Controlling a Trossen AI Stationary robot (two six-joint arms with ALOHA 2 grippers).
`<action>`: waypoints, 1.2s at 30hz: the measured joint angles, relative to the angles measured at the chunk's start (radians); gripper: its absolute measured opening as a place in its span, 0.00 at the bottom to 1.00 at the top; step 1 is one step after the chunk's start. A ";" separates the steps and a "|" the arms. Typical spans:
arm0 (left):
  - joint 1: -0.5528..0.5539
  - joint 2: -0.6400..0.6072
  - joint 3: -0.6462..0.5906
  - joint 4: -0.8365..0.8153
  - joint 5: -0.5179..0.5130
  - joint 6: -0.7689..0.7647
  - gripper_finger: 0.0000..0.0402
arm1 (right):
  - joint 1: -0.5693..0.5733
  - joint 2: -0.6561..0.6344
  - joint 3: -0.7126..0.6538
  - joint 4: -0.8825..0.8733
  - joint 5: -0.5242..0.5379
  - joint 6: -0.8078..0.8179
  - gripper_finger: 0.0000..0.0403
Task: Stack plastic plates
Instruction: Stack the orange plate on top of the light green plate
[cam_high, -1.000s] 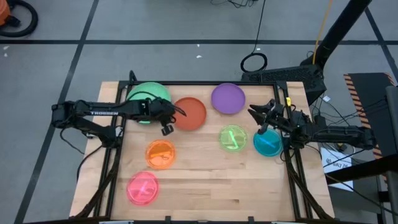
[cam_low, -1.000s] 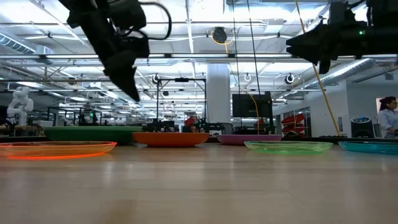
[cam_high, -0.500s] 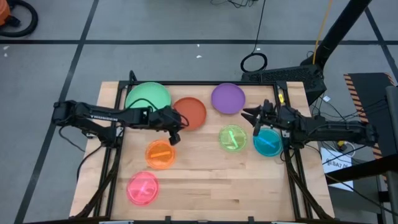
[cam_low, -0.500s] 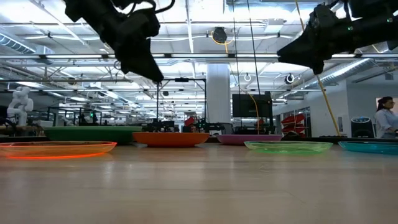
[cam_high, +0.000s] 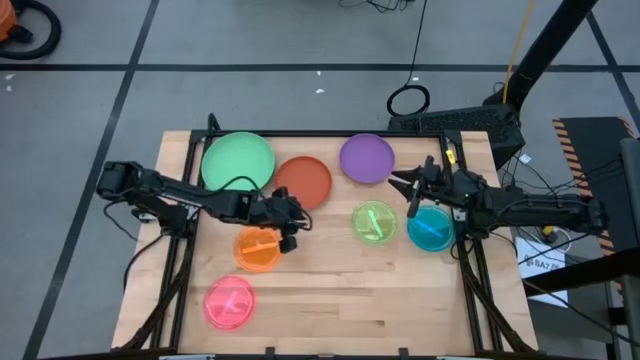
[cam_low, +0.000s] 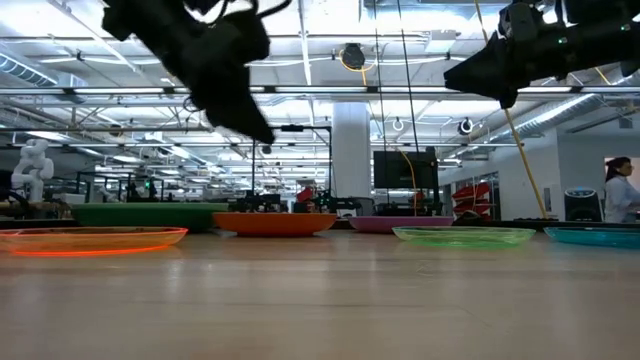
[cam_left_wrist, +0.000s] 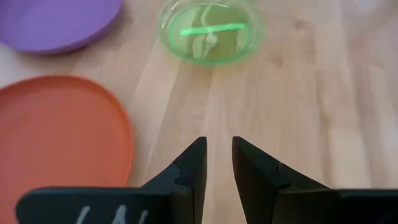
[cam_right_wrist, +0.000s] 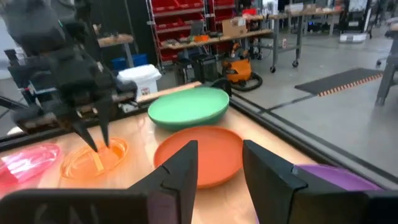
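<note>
Above the counter (cam_high: 330, 290), the left gripper (cam_high: 292, 226) hangs over the right edge of the small orange plate (cam_high: 257, 248), its fingers (cam_left_wrist: 189, 171) slightly parted and holding nothing. The right gripper (cam_high: 407, 190) hovers between the purple plate (cam_high: 366, 157) and the teal plate (cam_high: 432, 229), fingers (cam_right_wrist: 177, 169) parted and empty. Nearby lie the light green plate (cam_high: 238, 160), red-orange plate (cam_high: 305, 181), lime plate (cam_high: 375, 221) and pink plate (cam_high: 229, 302), all unstacked.
</note>
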 joint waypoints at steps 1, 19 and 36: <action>0.002 0.008 -0.002 -0.009 -0.014 -0.005 0.21 | 0.000 -0.001 0.000 0.002 0.000 -0.002 0.29; 0.136 0.108 0.050 -0.018 -0.038 0.151 0.31 | 0.000 0.002 0.000 0.005 0.004 -0.034 0.29; 0.138 0.280 0.049 0.085 -0.094 0.244 0.58 | -0.003 0.005 0.000 -0.016 0.036 -0.040 0.29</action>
